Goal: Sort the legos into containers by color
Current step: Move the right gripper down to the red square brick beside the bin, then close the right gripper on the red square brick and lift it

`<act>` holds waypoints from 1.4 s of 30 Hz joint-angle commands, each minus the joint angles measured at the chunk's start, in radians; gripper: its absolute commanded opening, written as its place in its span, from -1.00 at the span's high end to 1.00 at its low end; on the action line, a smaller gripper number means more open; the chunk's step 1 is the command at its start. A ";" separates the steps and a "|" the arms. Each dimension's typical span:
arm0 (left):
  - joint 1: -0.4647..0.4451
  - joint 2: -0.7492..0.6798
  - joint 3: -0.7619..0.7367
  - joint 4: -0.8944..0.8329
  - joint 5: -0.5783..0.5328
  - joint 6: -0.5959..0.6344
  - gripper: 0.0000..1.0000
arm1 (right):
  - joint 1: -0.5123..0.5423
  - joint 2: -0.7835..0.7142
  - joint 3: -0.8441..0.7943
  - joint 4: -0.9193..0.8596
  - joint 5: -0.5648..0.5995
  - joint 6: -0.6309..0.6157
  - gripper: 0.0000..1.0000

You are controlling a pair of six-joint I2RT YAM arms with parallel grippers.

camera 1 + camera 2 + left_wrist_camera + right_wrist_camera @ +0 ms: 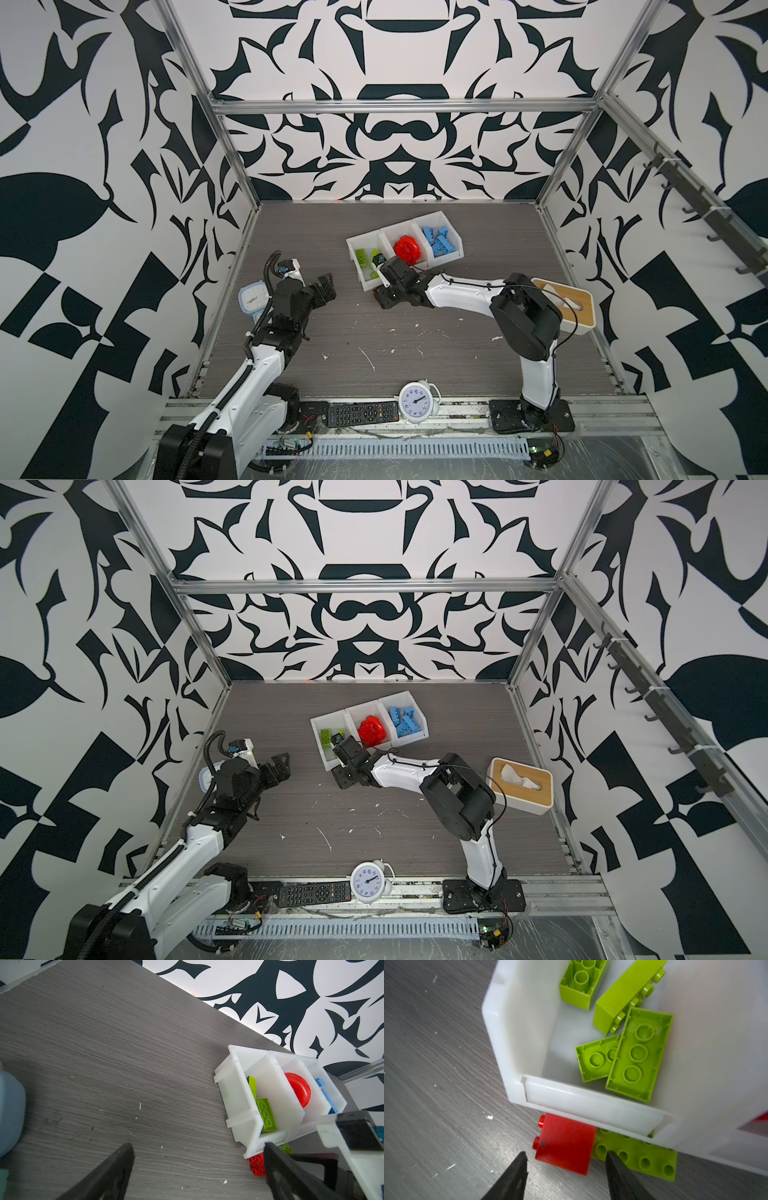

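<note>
Containers (361, 239) holding lime, red, blue legos (440, 245) separately, left end effector (330, 286) released, right end effector (566, 1158) released near red brick (564, 1145)

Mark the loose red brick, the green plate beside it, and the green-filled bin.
red brick (564, 1145), right wrist view, smooth side face
green plate (643, 1160), right wrist view, studded top
green-filled bin (591, 1103), right wrist view, front lip

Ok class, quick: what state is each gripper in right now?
Left gripper: open, holding nothing.
Right gripper: open, jaws either side of the red brick, not yet gripping it.
</note>
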 commanded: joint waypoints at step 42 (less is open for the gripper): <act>0.005 0.008 0.024 0.003 0.015 0.000 -1.00 | 0.048 -0.113 0.012 -0.046 -0.021 -0.024 0.35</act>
